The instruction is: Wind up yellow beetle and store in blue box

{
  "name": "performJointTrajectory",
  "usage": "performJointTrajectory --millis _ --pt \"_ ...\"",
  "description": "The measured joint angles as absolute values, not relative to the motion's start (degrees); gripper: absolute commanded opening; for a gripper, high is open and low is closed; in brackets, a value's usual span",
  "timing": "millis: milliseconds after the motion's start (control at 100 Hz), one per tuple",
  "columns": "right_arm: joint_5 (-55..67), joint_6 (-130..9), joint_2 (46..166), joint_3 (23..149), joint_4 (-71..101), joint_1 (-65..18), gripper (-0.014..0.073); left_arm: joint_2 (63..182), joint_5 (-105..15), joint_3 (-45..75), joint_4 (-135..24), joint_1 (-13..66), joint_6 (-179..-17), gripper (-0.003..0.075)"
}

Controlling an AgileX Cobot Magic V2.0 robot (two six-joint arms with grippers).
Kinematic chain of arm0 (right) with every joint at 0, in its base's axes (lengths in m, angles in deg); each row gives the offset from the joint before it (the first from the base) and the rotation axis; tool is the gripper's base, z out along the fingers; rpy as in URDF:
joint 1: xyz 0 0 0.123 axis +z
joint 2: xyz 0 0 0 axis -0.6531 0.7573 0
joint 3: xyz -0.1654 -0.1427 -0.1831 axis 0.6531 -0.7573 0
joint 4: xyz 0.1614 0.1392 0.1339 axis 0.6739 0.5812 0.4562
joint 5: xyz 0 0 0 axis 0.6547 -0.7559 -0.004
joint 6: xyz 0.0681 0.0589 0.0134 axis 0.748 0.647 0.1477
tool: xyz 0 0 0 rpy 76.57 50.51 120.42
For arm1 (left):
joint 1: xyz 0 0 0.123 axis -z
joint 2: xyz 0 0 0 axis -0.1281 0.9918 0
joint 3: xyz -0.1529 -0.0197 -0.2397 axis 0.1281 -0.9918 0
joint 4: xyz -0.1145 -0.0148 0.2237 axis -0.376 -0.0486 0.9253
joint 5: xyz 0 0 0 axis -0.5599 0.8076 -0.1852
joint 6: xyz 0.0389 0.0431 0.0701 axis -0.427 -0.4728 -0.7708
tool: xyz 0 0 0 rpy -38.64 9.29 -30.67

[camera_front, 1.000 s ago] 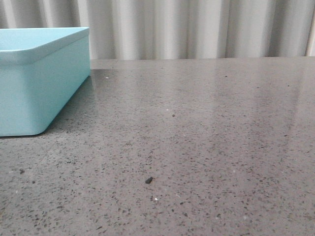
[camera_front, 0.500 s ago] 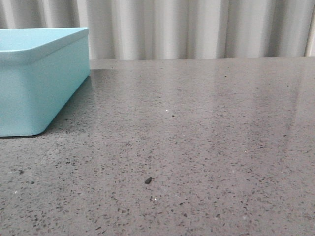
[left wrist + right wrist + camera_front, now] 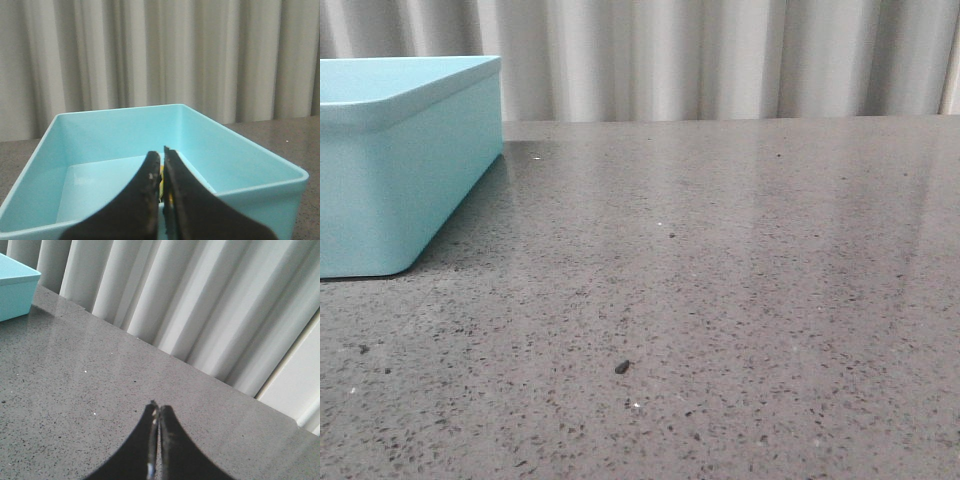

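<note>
The blue box (image 3: pixel 410 150) stands at the left of the table in the front view. In the left wrist view it (image 3: pixel 235 150) lies open just beyond my left gripper (image 3: pixel 162 151), whose jaws are shut with only a thin slit between them. A sliver of yellow (image 3: pixel 161 184) shows through that slit, low inside the box. It looks like part of the yellow beetle, and the fingers hide the rest. My right gripper (image 3: pixel 159 405) is shut and empty above bare table, far from the box's corner (image 3: pixel 15 292). Neither gripper shows in the front view.
The grey speckled table (image 3: pixel 720 280) runs to a pleated white curtain (image 3: pixel 720 60) at the back. A small dark speck (image 3: pixel 622 367) lies on the table near the front.
</note>
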State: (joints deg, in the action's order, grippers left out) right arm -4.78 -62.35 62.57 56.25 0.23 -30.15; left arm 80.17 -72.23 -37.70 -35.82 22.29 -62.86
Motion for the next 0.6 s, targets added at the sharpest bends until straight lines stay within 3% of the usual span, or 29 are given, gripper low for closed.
performJointTrajectory --millis 600 --pt "-4.8 -62.4 62.6 56.3 0.2 -30.2 -0.0041 79.4 -70.9 -42.1 -33.8 22.3 -62.7 -0.0021"
